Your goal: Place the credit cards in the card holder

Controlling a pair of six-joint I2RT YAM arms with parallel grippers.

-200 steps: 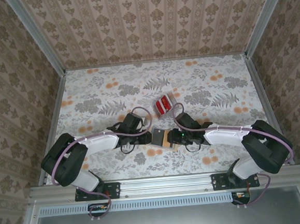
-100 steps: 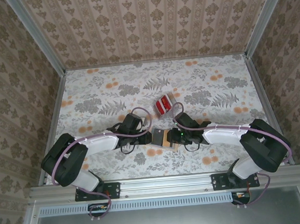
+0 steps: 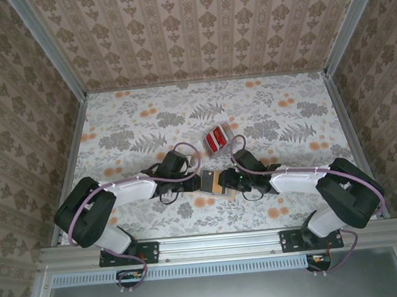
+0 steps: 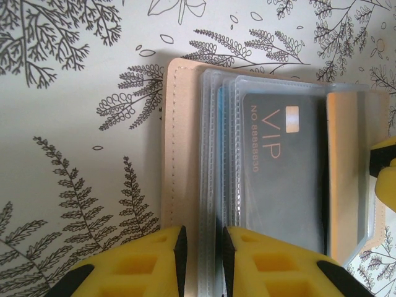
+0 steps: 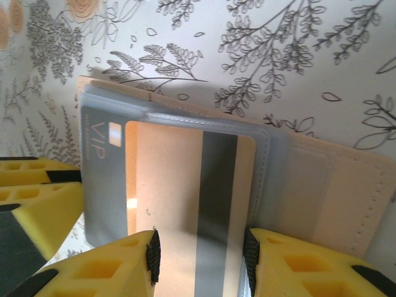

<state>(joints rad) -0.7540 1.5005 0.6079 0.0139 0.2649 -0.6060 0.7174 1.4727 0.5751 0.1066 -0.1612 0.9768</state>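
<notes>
Card holder (image 4: 179,154) open on the tabletop (image 3: 148,118); left hand (image 4: 201,260) is part open over its limp clear sleeves (image 4: 216,154), right hand (image 5: 199,253), half open, is over a striped card (image 5: 185,185): cards judged light, stiff, slick, so grip opposite edges

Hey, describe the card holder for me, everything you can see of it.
The card holder is tan, leather-like with stitched edges, lying open and flat on the floral table between the arms. Clear plastic sleeves fan from it; one holds a dark VIP card. The left end effector is part open over the sleeve edges; the right end effector straddles a tan striped card at it.
</notes>
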